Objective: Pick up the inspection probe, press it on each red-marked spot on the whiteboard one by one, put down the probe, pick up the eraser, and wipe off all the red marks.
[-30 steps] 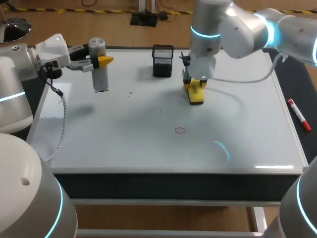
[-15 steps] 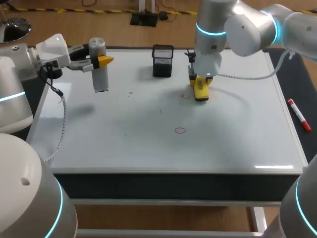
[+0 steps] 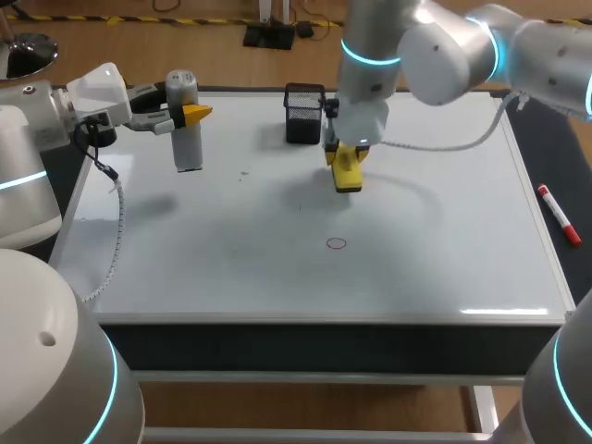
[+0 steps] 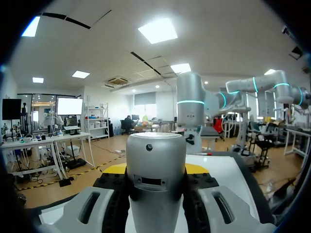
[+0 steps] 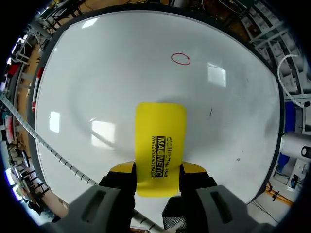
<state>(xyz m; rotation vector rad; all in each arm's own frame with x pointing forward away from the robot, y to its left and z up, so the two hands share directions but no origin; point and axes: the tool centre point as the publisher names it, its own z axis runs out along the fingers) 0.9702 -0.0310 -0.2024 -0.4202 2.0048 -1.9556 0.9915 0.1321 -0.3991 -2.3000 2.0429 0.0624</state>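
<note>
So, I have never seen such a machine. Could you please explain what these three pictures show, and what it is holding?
This is a robot with two arms. One picture looks down from above and behind it. The two round pictures come from a camera on each wrist. The left gripper holds a silver inspection probe. The right gripper holds a yellow eraser low at the whiteboard. One red circle is drawn there. A black mesh cup stands near the far edge, and a red marker lies beside the board.
</note>
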